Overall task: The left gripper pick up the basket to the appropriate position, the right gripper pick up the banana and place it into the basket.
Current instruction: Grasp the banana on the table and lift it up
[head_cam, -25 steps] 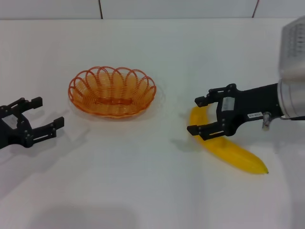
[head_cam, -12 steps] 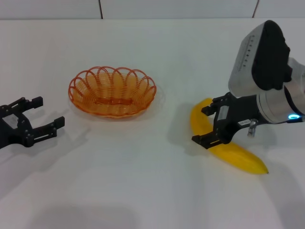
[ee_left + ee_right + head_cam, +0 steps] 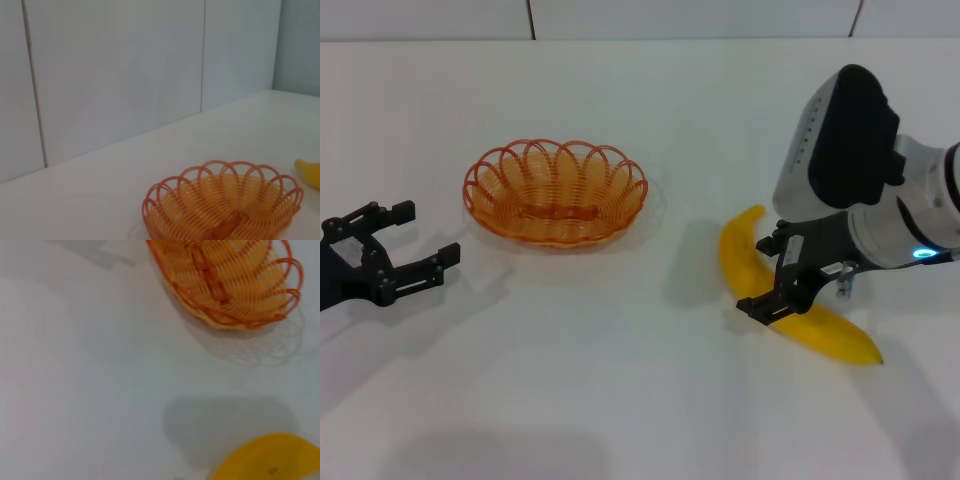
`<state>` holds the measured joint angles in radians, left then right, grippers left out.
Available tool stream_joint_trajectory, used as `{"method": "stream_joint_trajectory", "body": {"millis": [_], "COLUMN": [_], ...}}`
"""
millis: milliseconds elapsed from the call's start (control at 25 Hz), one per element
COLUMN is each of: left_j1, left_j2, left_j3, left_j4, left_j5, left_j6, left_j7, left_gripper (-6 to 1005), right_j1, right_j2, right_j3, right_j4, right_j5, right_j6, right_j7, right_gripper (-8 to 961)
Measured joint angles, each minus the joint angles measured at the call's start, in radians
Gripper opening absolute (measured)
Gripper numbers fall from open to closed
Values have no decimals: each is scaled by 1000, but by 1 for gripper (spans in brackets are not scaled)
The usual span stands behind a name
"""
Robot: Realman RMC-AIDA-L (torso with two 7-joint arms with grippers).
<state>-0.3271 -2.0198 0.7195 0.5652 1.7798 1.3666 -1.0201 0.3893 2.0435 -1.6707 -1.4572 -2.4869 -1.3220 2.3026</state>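
The orange wire basket (image 3: 555,192) stands on the white table, left of centre. The yellow banana (image 3: 825,330) lies flat to its right. My right gripper (image 3: 758,275) points down over the banana's middle, jaws open, one finger on each side of it and not closed on it. My left gripper (image 3: 425,238) is open and empty, low over the table to the left of the basket with a gap between them. The left wrist view shows the basket (image 3: 222,205) and a banana tip (image 3: 310,172). The right wrist view shows the basket (image 3: 230,282) and the banana (image 3: 270,460).
The white table (image 3: 620,380) runs back to a tiled white wall (image 3: 620,15). My bulky white right arm (image 3: 835,140) rises above the banana's right half.
My right arm has swung up and tilted the gripper downward; the claw has shifted a little right and lower over the banana's middle. The left gripper and basket have barely moved.
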Motion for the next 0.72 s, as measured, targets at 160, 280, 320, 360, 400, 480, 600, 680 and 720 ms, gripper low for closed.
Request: {"method": "stream_joint_trajectory", "body": {"millis": [160, 280, 320, 360, 400, 480, 600, 680, 720], "left_j1": [0, -1, -1, -1, -1, -1, -2, -4, -5], "left_j2": [0, -1, -1, -1, -1, -1, -2, -3, -3], "left_j3": [-1, 0, 0, 0, 0, 0, -1, -1, -1], "left_j4": [-1, 1, 1, 1, 1, 1, 1, 1, 1], "left_j5": [1, 1, 1, 1, 1, 1, 1, 1, 1], "left_j6": [0, 0, 0, 0, 0, 0, 0, 0, 0], "left_j7": [0, 0, 0, 0, 0, 0, 0, 0, 0], "left_gripper": [865, 865, 865, 865, 865, 865, 865, 865, 865], "right_j1": [8, 18, 23, 29, 34, 48, 67, 76, 78], "right_j2": [-1, 0, 0, 0, 0, -2, -2, -2, -2], "right_j3": [-13, -17, -18, -18, -18, -18, -18, -18, -18], "right_j4": [4, 25, 34, 44, 53, 74, 103, 115, 117], "right_j5": [-6, -18, -21, -21, -22, -24, -25, -26, -26], "right_j6": [-9, -11, -11, -10, -9, -4, -1, 0, 0], "right_j7": [6, 8, 10, 12, 14, 17, 18, 18, 18], "right_gripper": [669, 665, 664, 663, 662, 660, 657, 654, 653]}}
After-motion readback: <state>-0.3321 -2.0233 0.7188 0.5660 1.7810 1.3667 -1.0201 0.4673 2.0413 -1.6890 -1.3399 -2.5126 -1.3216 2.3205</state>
